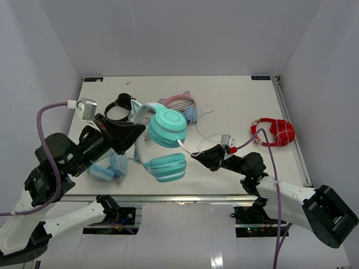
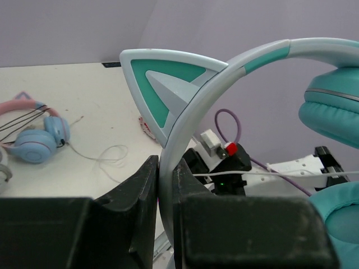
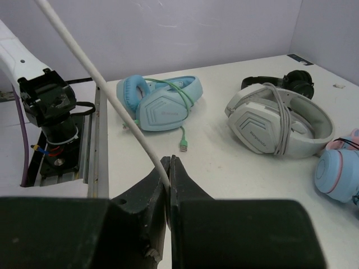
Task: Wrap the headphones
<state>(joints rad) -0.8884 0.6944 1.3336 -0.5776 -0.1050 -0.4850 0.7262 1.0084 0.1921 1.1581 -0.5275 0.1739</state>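
Note:
The headphones [image 1: 167, 128], with turquoise ear cups and a white headband with teal cat ears, are lifted above the table's front left. My left gripper [image 1: 136, 133] is shut on the headband; in the left wrist view my left gripper [image 2: 166, 188] has its jaws on both sides of the band, just below a cat ear [image 2: 162, 89]. The thin white cable [image 1: 188, 149] runs from the upper cup to my right gripper [image 1: 196, 156], which is shut on it. In the right wrist view the cable [image 3: 101, 84] rises up and to the left from my right gripper [image 3: 169, 176].
A light-blue pair [image 1: 106, 168] with a green cable lies at the front left, and shows in the right wrist view [image 3: 160, 103]. Also on the table are a white-grey pair [image 3: 277, 117], a black pair [image 1: 119, 107], a pink-banded cat-ear pair [image 1: 182, 106] and a red pair [image 1: 273, 132] at right.

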